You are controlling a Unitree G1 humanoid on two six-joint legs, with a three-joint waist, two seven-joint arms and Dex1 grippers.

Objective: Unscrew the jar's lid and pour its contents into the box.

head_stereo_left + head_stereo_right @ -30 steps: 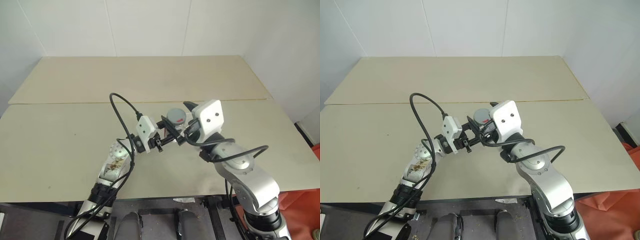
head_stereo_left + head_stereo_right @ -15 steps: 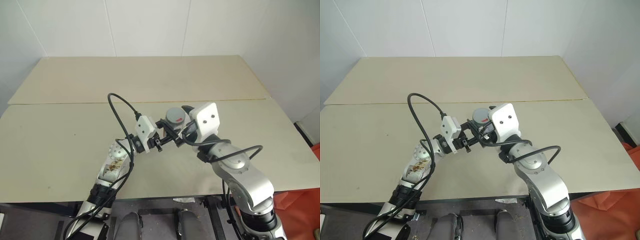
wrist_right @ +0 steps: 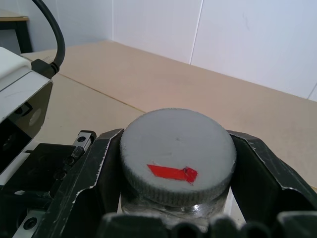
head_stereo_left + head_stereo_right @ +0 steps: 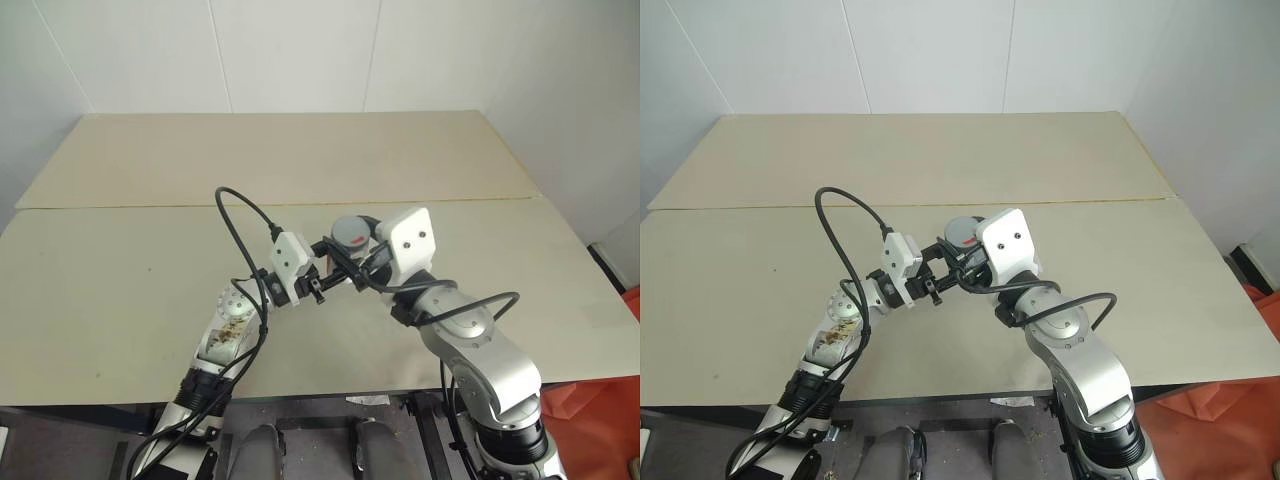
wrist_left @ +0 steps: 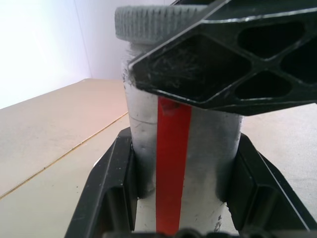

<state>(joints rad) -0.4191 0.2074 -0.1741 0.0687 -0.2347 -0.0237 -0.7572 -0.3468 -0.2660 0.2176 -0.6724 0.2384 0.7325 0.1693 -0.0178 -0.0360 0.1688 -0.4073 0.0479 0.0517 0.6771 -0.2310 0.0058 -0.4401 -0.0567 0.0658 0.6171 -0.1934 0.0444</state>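
Small clear cylindrical jar [image 5: 183, 144] upright, clamped between left gripper [image 5: 183, 198] fingers, right gripper [image 3: 176, 178] closed around round grey ribbed lid [image 3: 177, 154], above wide beige table [image 4: 120, 270], free space everywhere.

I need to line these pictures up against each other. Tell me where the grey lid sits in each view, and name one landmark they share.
Left eye view: the lid sits just right of centre, between the two wrist housings.
Right eye view: it sits at centre, beside the right arm's white housing.
Left wrist view: its ribbed edge runs along the top, above the jar.
Right wrist view: its top sits low in the middle, between black fingers.
Shared landmark: the seam in the table.
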